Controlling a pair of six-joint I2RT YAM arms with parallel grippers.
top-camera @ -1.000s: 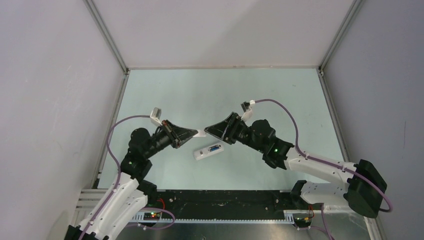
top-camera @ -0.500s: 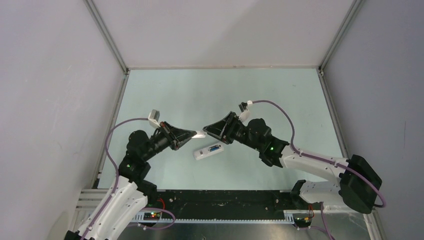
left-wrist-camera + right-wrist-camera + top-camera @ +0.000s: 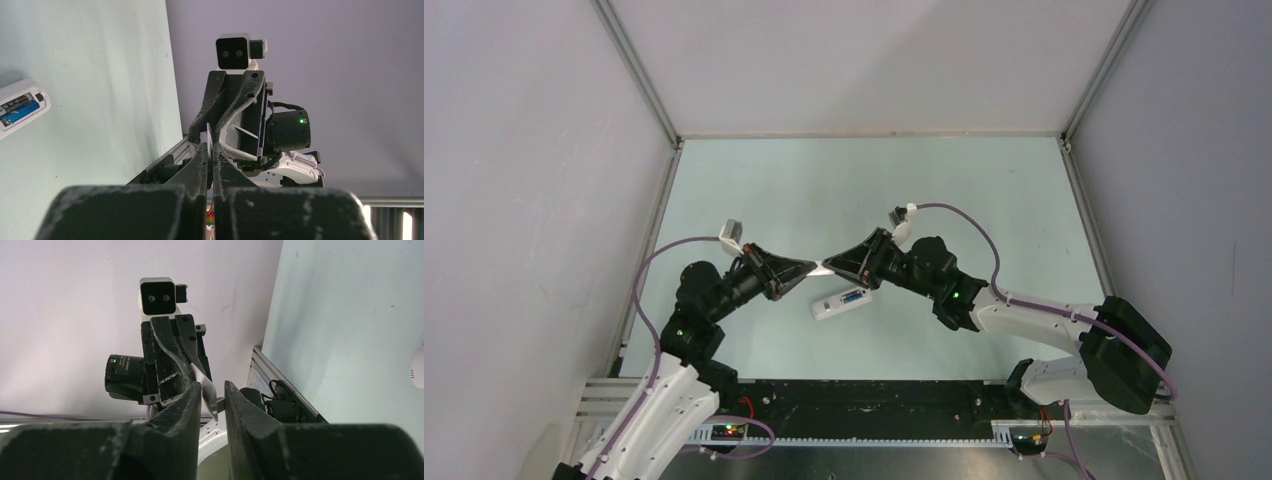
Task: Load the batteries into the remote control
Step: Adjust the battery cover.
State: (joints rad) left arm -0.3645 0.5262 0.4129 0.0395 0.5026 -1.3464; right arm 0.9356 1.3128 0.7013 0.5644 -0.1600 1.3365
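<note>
While both batteries (image 3: pixel 20 106) lie in the open remote control (image 3: pixel 841 302) on the table (image 3: pixel 944 190), the left gripper (image 3: pixel 210 147) pinches the thin white cover (image 3: pixel 206 385) aloft and the right gripper (image 3: pixel 212 390), jaws slightly apart, straddles it, seemingly mid-handover and needing to clamp next.

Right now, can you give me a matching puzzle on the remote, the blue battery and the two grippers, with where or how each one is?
Things:
1 remote
2 blue battery
3 left gripper
4 right gripper

States:
A shut on a thin white plate
B lying on the table
C jaws apart around the plate's other end
D inside the remote's open compartment

Pairs: 1-B, 2-D, 3-A, 4-C
</note>
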